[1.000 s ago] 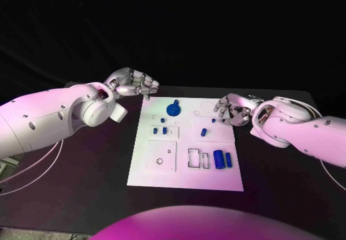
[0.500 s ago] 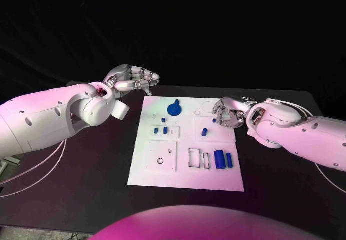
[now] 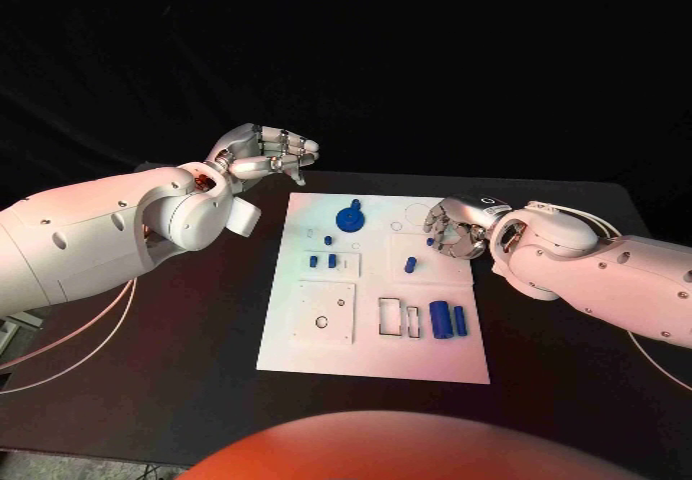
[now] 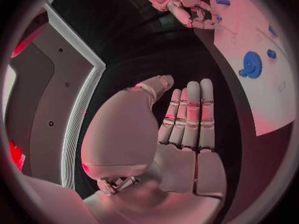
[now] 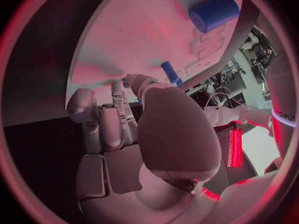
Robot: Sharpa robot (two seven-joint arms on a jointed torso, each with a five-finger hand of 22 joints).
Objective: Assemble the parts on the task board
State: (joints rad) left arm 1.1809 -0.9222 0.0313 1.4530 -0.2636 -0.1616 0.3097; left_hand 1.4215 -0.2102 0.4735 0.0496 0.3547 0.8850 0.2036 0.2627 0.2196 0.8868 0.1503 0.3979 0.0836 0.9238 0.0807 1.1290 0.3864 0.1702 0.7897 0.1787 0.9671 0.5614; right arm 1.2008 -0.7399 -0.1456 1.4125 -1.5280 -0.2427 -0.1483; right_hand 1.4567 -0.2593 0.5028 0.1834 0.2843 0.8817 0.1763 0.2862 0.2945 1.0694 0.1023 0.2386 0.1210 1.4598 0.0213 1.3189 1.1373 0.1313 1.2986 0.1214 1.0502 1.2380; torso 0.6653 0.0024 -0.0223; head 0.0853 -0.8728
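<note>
The white task board (image 3: 372, 340) lies mid-table. On it are a blue round knob (image 3: 348, 216), small blue pegs (image 3: 330, 261), another peg (image 3: 410, 264), and two blue cylinders (image 3: 438, 318) side by side. My right hand (image 3: 459, 225) hangs over the board's right edge with its fingers curled down around a small blue peg (image 3: 430, 241); whether they grip it is hidden. The right wrist view shows the fingertips (image 5: 127, 82) at the board, with the other peg (image 5: 169, 73) and a cylinder (image 5: 215, 12) beyond. My left hand (image 3: 267, 155) is raised behind the board's far left corner, holding nothing (image 4: 187, 129).
Empty rectangular slots (image 3: 391, 316) and a square plate with a small ring (image 3: 320, 321) sit on the board's near half. Bare black table (image 3: 173, 380) surrounds the board. The left wrist view shows the knob (image 4: 251, 64) and my right hand (image 4: 187, 10).
My right hand has stayed over the board's edge and curled closer round the small peg. My left hand rose slightly. The parts have not moved.
</note>
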